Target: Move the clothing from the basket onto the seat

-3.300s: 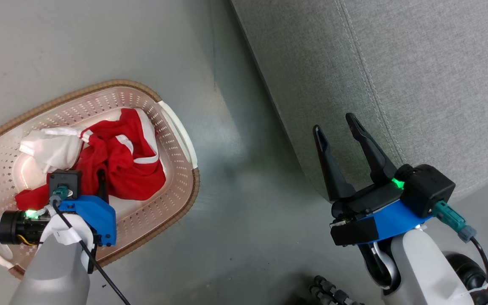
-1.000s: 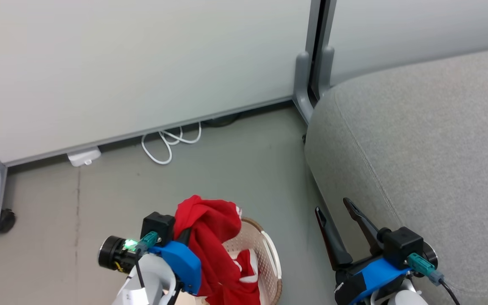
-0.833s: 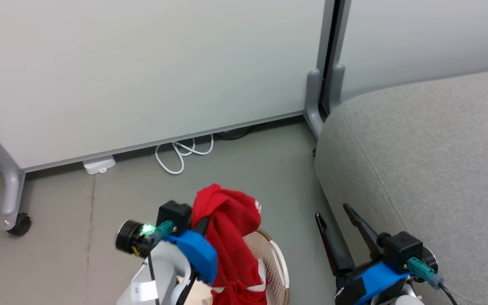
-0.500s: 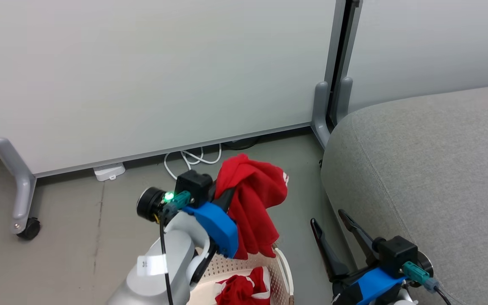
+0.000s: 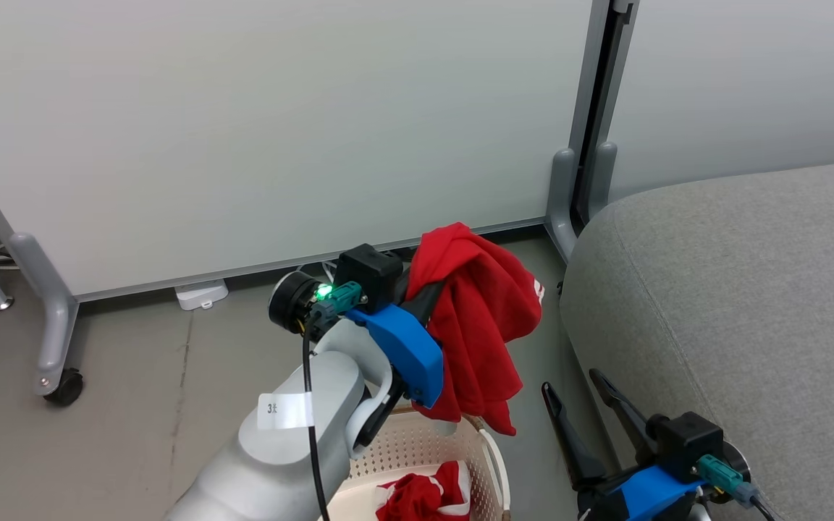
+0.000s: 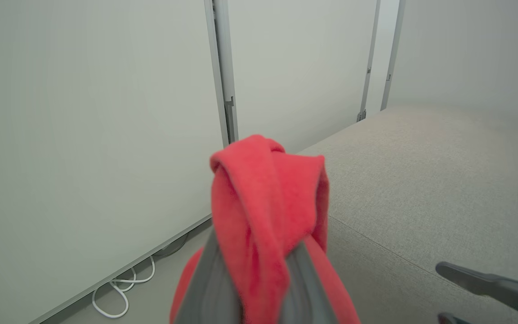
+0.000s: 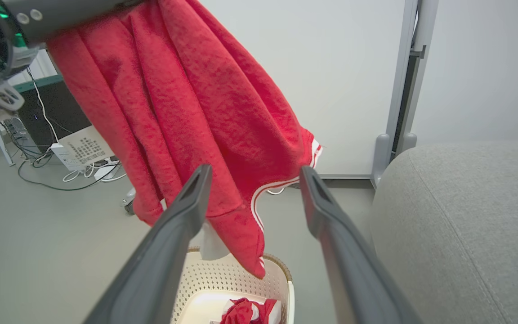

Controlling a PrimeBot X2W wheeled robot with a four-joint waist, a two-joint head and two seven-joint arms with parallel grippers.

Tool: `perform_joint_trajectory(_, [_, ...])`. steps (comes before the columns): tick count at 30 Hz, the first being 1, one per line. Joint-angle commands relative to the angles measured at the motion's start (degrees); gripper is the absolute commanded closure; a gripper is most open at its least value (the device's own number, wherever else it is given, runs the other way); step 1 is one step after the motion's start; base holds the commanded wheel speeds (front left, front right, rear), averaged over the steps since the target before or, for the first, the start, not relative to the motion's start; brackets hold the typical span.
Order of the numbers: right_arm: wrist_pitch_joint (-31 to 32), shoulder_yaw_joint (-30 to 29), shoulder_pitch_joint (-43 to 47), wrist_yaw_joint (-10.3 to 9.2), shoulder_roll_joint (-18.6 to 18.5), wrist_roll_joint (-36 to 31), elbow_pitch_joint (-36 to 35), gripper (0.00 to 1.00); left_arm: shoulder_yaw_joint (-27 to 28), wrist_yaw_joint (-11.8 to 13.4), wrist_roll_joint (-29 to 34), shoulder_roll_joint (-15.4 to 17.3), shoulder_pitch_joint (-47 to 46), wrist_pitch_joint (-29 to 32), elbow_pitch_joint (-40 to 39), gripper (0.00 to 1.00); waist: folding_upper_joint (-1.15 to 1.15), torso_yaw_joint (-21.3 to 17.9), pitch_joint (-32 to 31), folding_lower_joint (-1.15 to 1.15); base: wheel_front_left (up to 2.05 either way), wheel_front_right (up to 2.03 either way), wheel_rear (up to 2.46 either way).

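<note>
I hold red garment (image 5: 482, 318) in left claw (image 6: 259, 240), clamped, above basket (image 5: 493, 463), left of seat (image 5: 735, 289); right claw (image 5: 570, 381) wide, empty. I judge cloth light, limp; bunched fold is good grip place. In basket lies other garment (image 5: 424, 496).

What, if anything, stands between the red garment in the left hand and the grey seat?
Nothing visible. The red garment hangs from the shut left hand above the basket, with only open air between it and the seat. The open right hand sits lower, beside the seat's edge, below that path.
</note>
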Motion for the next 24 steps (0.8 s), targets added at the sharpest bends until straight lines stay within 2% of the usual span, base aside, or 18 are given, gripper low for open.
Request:
perform_joint_trajectory(1, [0.15, -0.09, 0.65, 0.01, -0.16, 0.39, -0.22, 0.0, -0.77, 0.46, -0.68, 0.04, -1.01, -0.37, 0.02, 1.0, 0.0, 0.07, 0.04, 0.0, 0.0, 0.0, 0.0])
perform_joint_trajectory(14, [2.89, 3.25, -4.05, 0.01, -0.16, 0.11, 1.69, 0.0, -5.47, 1.8, -4.93, 0.04, -2.56, -1.87, 0.86, 1.0, 0.0, 0.46, 0.67, 0.0, 0.0, 0.0, 0.0])
perform_joint_trajectory(24, [4.42, 10.78, -13.22, 0.01, -0.17, 3.29, 10.36, 0.0, -8.58, 2.42, -7.45, 0.03, -3.64, -2.5, 0.63, 1.0, 0.0, 1.23, 1.46, 0.0, 0.0, 0.0, 0.0])
